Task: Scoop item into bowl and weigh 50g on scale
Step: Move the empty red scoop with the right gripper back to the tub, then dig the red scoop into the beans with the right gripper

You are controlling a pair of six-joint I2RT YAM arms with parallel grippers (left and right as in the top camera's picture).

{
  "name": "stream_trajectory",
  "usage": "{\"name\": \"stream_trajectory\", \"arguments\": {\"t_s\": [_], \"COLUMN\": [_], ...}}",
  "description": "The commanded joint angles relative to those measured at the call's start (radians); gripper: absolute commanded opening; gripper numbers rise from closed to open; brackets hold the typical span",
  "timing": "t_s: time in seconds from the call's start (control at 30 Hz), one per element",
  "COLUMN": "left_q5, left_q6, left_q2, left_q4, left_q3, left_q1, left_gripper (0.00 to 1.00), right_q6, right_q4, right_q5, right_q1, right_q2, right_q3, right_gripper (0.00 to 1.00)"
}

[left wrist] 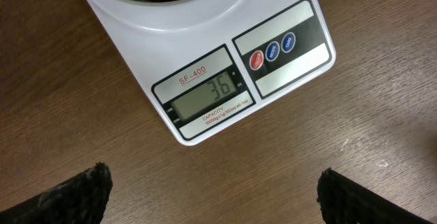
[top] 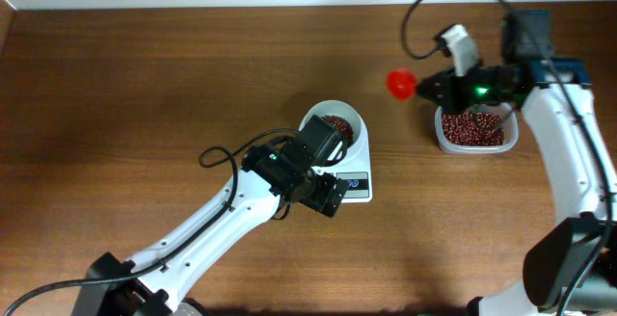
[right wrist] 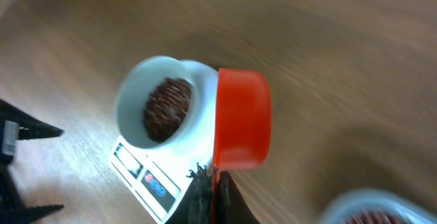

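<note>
The white bowl sits on the white scale and holds a heap of dark red-brown beans. In the left wrist view the scale's display reads 36. My left gripper is open and empty over bare table in front of the scale. My right gripper is shut on the handle of a red scoop, held in the air between the bowl and the clear container of beans. The scoop shows left of the container.
The clear rounded container of beans stands at the right of the wooden table. A black cable loops above the right arm. The left arm lies diagonally from the front edge toward the scale.
</note>
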Motion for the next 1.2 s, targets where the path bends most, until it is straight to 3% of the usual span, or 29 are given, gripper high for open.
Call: {"name": "stream_trajectory", "arguments": {"t_s": [0.0, 0.2, 0.4, 0.57, 0.83, 0.97, 1.17], "left_q5": [-0.010, -0.010, -0.010, -0.010, -0.010, -0.010, -0.010], "left_q6": [-0.012, -0.012, -0.012, -0.012, -0.012, -0.012, -0.012], "left_q2": [0.007, 0.007, 0.007, 0.007, 0.007, 0.007, 0.007], "left_q4": [0.001, 0.001, 0.001, 0.001, 0.001, 0.001, 0.001], "left_q3": [0.019, 0.019, 0.019, 0.019, 0.019, 0.019, 0.019], "left_q1": [-0.001, -0.001, -0.001, -0.001, -0.001, -0.001, -0.001], "left_gripper": [0.99, 0.99, 0.99, 0.99, 0.99, 0.99, 0.99], "right_q6": [0.016, 0.016, 0.024, 0.105, 0.116, 0.116, 0.116], "right_q4": [-0.050, -0.132, -0.132, -0.132, -0.156, -0.165, -0.200], "right_q5": [0.116, 0.480, 0.608, 0.582, 0.335, 0.196, 0.190], "right_q1": [-0.085, -0.135, -0.135, -0.135, -0.157, -0.224, -0.340], "right_q2": [0.003, 0.042, 0.094, 0.179, 0.217, 0.217, 0.217], "right_q3": [0.024, 0.015, 0.011, 0.011, 0.013, 0.013, 0.013], "right_gripper": [0.04, 0.04, 0.04, 0.04, 0.04, 0.04, 0.04]}}
